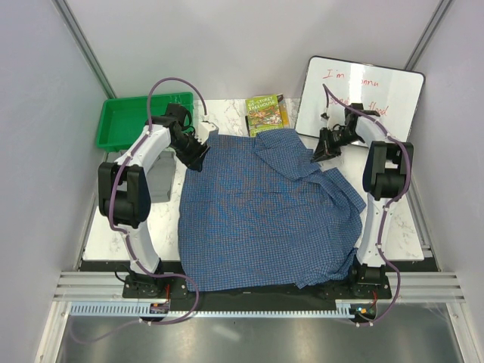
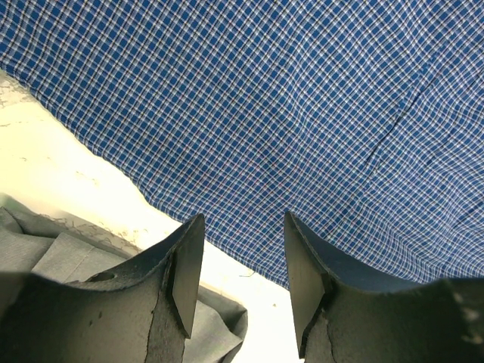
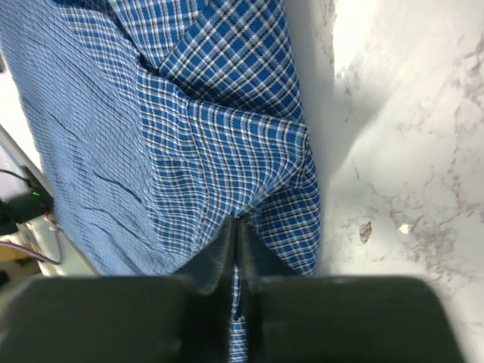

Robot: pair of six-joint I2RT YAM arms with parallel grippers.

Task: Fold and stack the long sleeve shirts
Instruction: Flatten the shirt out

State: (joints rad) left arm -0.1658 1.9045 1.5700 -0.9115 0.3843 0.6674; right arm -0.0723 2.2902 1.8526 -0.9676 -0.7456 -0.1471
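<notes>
Here the right gripper [image 3: 236,227] pinches a fold of the blue checked shirt [image 1: 257,219]. The left gripper [image 2: 242,234] hovers over its edge, jaws apart.

The left arm [image 1: 144,155] is bent at the elbow and reached forward, and the left gripper [image 2: 243,223] is held with its jaws parted. The right arm [image 1: 386,170] is likewise extended, and the right gripper [image 3: 236,231] is pressed closed, with a fold of the blue checked shirt [image 3: 227,144] pinched between its fingertips.
</notes>
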